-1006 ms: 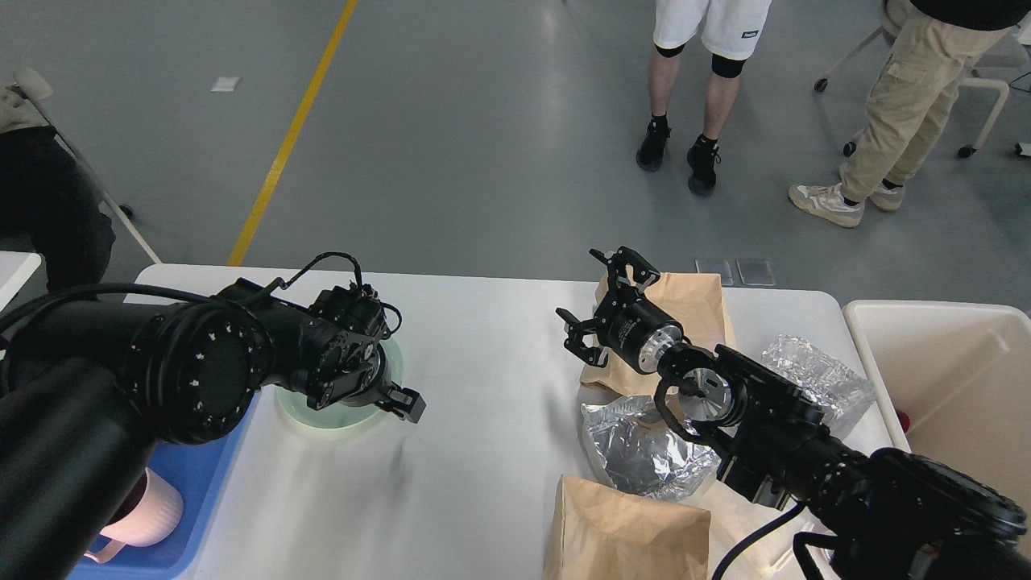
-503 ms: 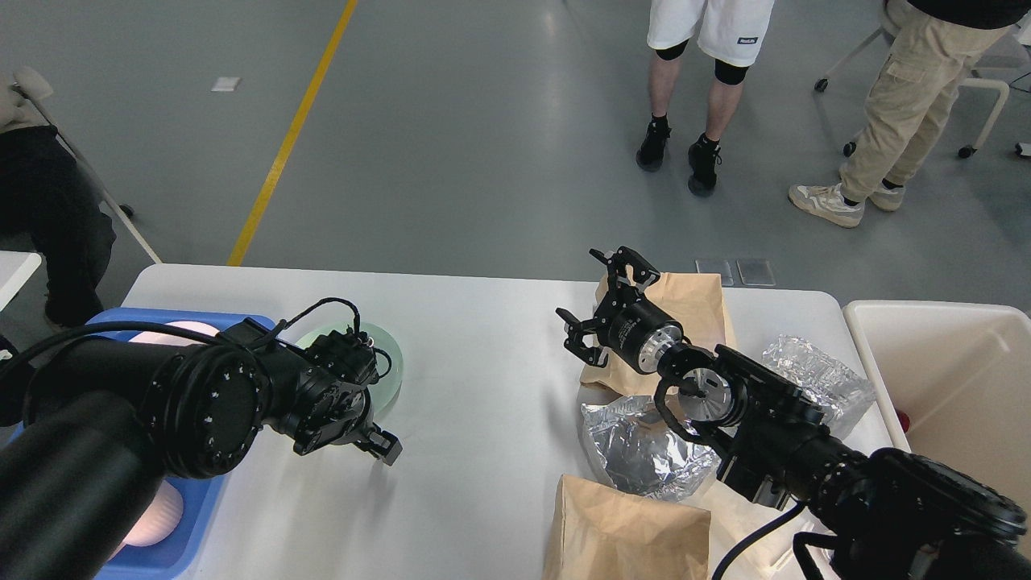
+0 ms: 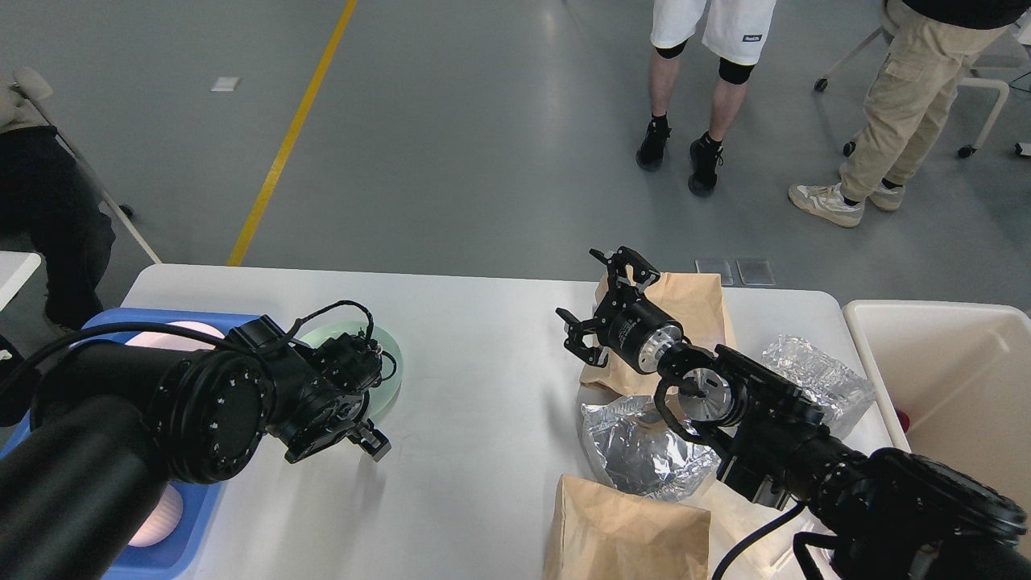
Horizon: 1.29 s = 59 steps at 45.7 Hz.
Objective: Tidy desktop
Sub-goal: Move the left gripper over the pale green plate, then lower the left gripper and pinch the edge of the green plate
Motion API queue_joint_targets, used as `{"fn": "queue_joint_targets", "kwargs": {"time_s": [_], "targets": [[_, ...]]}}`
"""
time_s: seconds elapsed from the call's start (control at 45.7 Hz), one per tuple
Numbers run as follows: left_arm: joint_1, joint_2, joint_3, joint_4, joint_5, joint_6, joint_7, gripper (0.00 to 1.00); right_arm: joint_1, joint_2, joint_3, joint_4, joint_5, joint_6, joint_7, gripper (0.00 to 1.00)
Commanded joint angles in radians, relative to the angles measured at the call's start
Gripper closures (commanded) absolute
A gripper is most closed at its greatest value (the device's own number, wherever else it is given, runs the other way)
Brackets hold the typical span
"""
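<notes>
The white desktop [image 3: 483, 379] carries a pale green plate [image 3: 391, 372] left of centre, partly hidden by my left arm. My left gripper [image 3: 370, 441] hangs low over the table just in front of the plate; it is dark and seen end-on. On the right lie two brown paper bags, one far [image 3: 697, 310] and one near [image 3: 628, 532], and two crumpled foil wrappers [image 3: 636, 451] [image 3: 813, 370]. My right gripper [image 3: 600, 296] is open and empty at the far bag's left edge.
A blue tray [image 3: 197, 515] sits at the table's left with a pink cup [image 3: 157, 519] in it. A cream-white bin [image 3: 942, 379] stands off the right end. Two people stand on the floor beyond the far edge.
My left arm has drawn back toward me and to the left, uncovering the far part of the blue tray and of the green plate. The right arm has not moved.
</notes>
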Motion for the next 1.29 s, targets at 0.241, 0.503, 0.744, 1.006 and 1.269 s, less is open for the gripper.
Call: {"fn": "queue_joint_targets", "kwargs": {"time_s": [0.241, 0.503, 0.744, 1.006, 1.269], "targets": [[0.025, -0.003, -0.005, 0.001, 0.016, 0.035, 0.147, 0.05, 0.000, 0.000, -0.001, 0.000, 0.000, 0.000, 0.000, 0.00], [0.022, -0.002, -0.018, 0.000, -0.003, 0.050, 0.149, 0.05, 0.001, 0.000, -0.001, 0.000, 0.000, 0.000, 0.000, 0.00], [0.030, -0.002, -0.023, 0.000, -0.004, 0.066, 0.149, 0.14, 0.000, 0.000, 0.001, 0.000, 0.000, 0.000, 0.000, 0.00], [0.030, -0.002, -0.032, -0.002, -0.006, 0.058, 0.147, 0.32, 0.000, 0.000, -0.001, 0.000, 0.000, 0.000, 0.000, 0.00], [0.019, 0.001, -0.064, -0.009, -0.016, 0.046, 0.142, 0.58, 0.000, 0.000, 0.001, 0.000, 0.000, 0.000, 0.000, 0.00]]}}
